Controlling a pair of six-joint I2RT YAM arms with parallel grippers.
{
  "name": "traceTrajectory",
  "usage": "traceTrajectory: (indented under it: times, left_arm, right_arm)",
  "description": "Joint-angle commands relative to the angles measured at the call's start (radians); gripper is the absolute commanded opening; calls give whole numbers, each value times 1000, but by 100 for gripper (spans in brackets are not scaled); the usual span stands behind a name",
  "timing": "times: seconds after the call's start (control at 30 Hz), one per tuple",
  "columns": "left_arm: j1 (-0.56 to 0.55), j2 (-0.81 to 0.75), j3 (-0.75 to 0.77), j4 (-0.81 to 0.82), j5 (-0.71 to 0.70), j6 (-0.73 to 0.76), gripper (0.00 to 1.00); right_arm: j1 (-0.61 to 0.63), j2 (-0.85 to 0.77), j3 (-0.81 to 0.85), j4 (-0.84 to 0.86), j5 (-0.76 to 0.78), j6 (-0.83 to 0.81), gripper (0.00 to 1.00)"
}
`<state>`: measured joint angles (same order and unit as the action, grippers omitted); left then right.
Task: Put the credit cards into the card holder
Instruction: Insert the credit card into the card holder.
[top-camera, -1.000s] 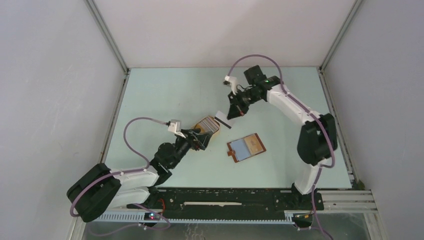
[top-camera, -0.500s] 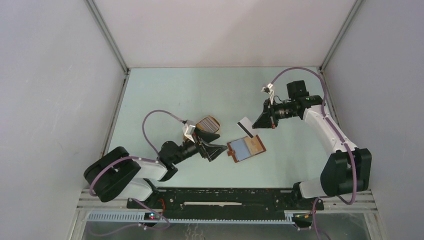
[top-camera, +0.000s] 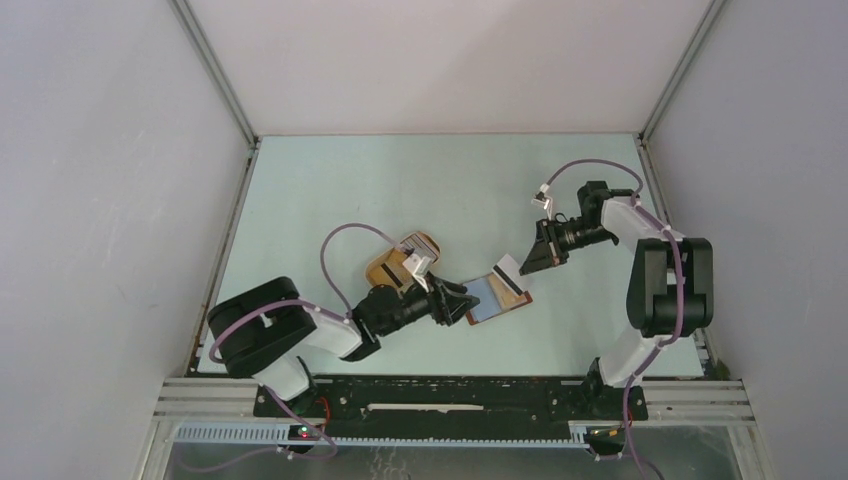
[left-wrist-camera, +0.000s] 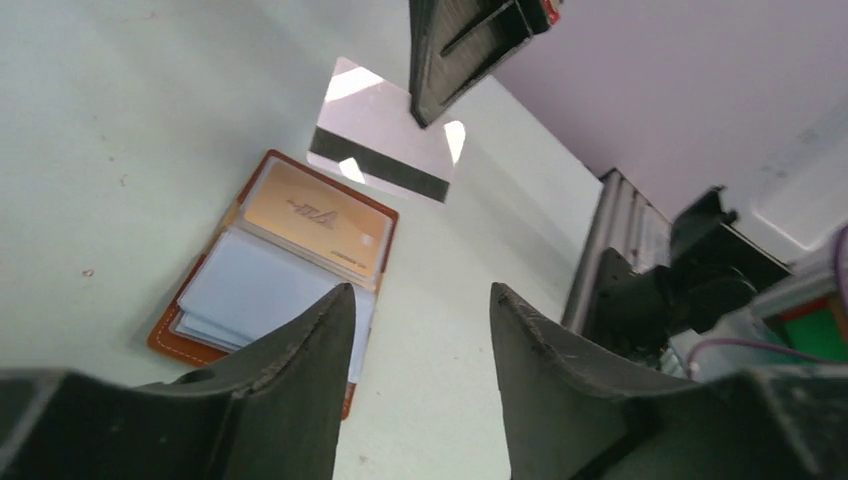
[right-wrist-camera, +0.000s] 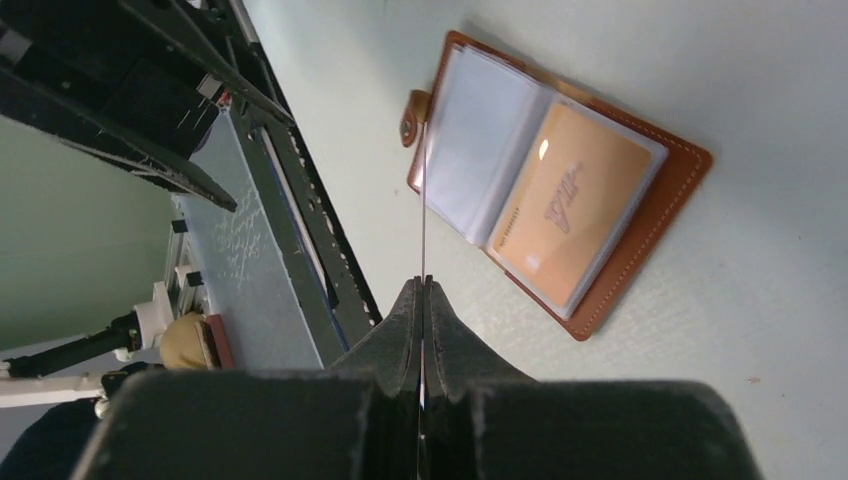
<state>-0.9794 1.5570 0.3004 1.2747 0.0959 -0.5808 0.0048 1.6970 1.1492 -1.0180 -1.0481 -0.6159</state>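
The card holder (top-camera: 497, 297) lies open on the table, a reddish-brown case with bluish-grey pockets. An orange card (left-wrist-camera: 315, 215) sits in its far pocket. My right gripper (top-camera: 528, 263) is shut on a white credit card (top-camera: 506, 267) with a black stripe (left-wrist-camera: 380, 172), hanging just above the holder's far end. The right wrist view shows that card edge-on (right-wrist-camera: 423, 190) over the strap-tab side of the holder (right-wrist-camera: 600, 210). My left gripper (top-camera: 462, 300) is open and empty at the holder's near-left edge, its fingers (left-wrist-camera: 300, 350) well above the table. More credit cards (top-camera: 420, 245) stand in a striped row.
A tan oval tray (top-camera: 383, 267) holds the row of cards just left of the holder, behind my left wrist. The black base rail (top-camera: 450, 395) runs along the near edge. Walls close in the table on three sides.
My left arm has swung right from the tray to the holder and its jaws have narrowed a little. My right arm has carried the white card down and right to the holder's far end.
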Motion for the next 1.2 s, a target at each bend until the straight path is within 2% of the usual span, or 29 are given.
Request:
traceTrajectory:
  times: [0.0, 0.07, 0.2, 0.6, 1.17]
  left_arm:
    - [-41, 37, 121, -165, -163, 47, 53]
    - [-44, 67, 161, -217, -173, 40, 45]
    - [-44, 119, 239, -334, -186, 35, 37]
    - [-45, 180, 346, -577, -266, 42, 26]
    - [-45, 194, 390, -712, -320, 38, 23]
  right_arm:
    - [3, 34, 1, 33, 49, 44, 0]
    - [3, 54, 1, 49, 64, 62, 0]
    - [10, 93, 0, 66, 87, 88, 0]
    - [70, 144, 1, 125, 161, 169, 0]
    - [89, 205, 13, 113, 155, 172, 0]
